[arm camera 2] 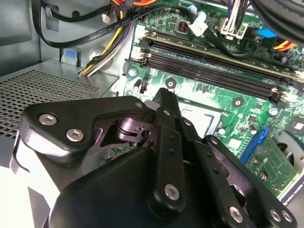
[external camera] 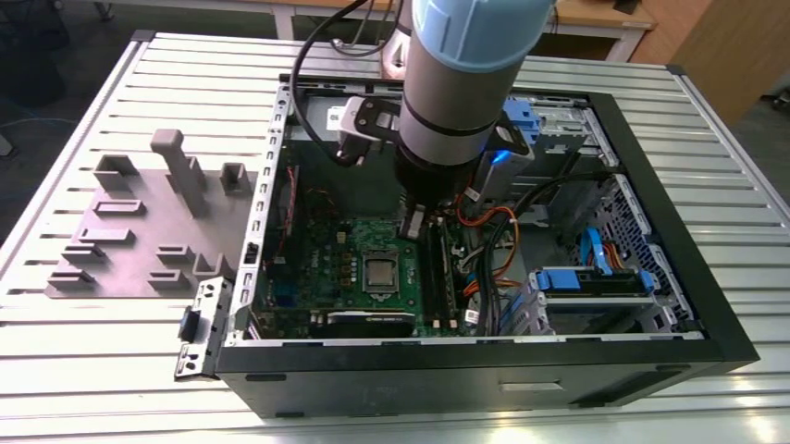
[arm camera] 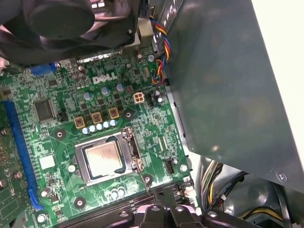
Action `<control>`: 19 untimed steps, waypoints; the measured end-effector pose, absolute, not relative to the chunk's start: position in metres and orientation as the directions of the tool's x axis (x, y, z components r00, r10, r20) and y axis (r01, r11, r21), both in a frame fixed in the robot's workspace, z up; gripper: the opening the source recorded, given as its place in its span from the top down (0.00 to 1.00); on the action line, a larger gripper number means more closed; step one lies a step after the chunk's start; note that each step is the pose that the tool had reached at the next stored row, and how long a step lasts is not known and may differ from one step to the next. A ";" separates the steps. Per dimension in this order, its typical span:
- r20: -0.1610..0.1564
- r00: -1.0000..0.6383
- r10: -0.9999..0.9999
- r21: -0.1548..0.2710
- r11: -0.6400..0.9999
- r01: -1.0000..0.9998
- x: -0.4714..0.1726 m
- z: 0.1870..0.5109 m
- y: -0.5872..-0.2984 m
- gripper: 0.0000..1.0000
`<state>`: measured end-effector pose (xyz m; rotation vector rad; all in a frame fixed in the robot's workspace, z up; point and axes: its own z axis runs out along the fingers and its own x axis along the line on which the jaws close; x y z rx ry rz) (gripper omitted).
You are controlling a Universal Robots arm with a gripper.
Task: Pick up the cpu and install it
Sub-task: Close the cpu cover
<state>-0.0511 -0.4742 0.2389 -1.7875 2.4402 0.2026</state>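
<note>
- Slatted aluminium table (external camera: 111,370) carries an open black computer case (external camera: 494,370) and, beside it towards the exterior view's left, a grey plastic tray (external camera: 124,250) with raised blocks.
- Arm (external camera: 463,83): a thick grey and pale-blue column reaching down into the case from above, with black cables running alongside it; it hides the rear part of the case interior in the exterior view.
- Green motherboard (arm camera: 118,109) lies flat on the case floor; black memory slots (arm camera 2: 213,66) run along one edge, a blue connector strip (arm camera: 21,156) along another.
- Bundled wires, yellow, black, orange and blue, cross the case near the drive bays; blue drive brackets (external camera: 593,277) sit towards the case edge at the exterior view's right.
- Dark fan housing (arm camera: 61,23) overhangs a corner of the board in the first wrist view; a grey metal case wall (arm camera: 228,80) stands beside the board.
- Gripper (external camera: 413,222): black linkage body, poised above the board just beside the socket; the fingers are drawn together on nothing in the second wrist view.
- Cpu (arm camera: 103,158): small flat square, pale silvery top with a faint warm sheen, lying level inside the silver socket frame (arm camera: 130,151) near the middle of the motherboard, apart from the gripper.
</note>
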 end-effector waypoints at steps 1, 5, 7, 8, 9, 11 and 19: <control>-0.167 -0.300 -0.939 0.042 0.298 -0.954 -0.051 0.239 -0.474 0.89; -0.167 -0.300 -0.939 0.042 0.298 -0.954 -0.051 0.239 -0.474 0.89; -0.167 -0.298 -0.940 0.042 0.296 -0.954 -0.051 0.239 -0.474 0.89; -0.167 -0.292 -0.942 0.041 0.289 -0.956 -0.051 0.239 -0.474 0.89; -0.167 -0.282 -0.945 0.041 0.279 -0.959 -0.051 0.239 -0.474 0.89; -0.167 -0.261 -0.951 0.042 0.257 -0.965 -0.051 0.239 -0.474 0.89; -0.168 -0.203 -0.965 0.041 0.199 -0.979 -0.054 0.239 -0.474 0.89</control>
